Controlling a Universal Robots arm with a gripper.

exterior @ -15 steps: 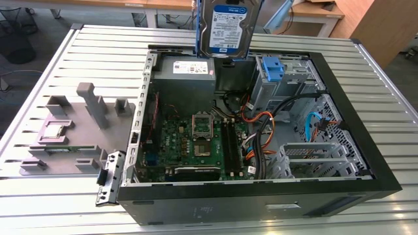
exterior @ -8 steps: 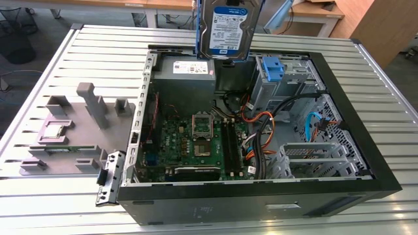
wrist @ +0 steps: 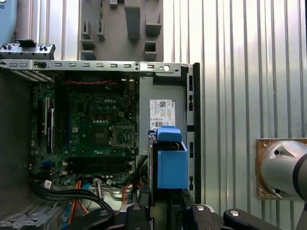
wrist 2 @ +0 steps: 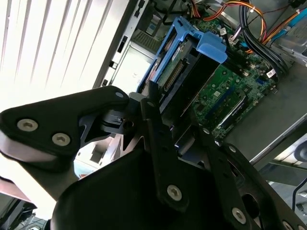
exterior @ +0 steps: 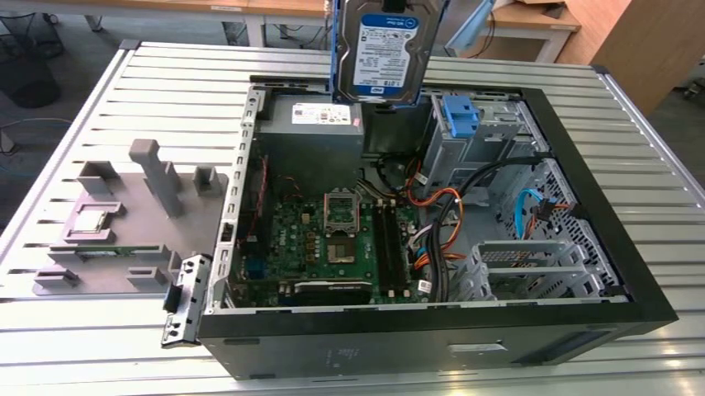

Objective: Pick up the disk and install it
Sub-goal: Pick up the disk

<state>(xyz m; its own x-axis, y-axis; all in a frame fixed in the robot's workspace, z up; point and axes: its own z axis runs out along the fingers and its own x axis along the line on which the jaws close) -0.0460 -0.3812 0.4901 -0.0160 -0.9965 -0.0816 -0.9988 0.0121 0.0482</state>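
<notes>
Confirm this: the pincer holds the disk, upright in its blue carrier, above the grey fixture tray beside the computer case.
Wrong place. The pincer holds the disk, upright in its blue carrier, above the open computer case itself, as the exterior view shows. The grey fixture tray lies apart, on the exterior view's left.

I work over a broad ribbed silver metal tabletop (exterior: 99,346) gleaming under bright light, with light wooden desks (exterior: 286,5) on white legs beyond its far edge, a tall pale wood panel (exterior: 650,41) at the exterior view's right and dark floor (exterior: 22,148) at its left.
</notes>
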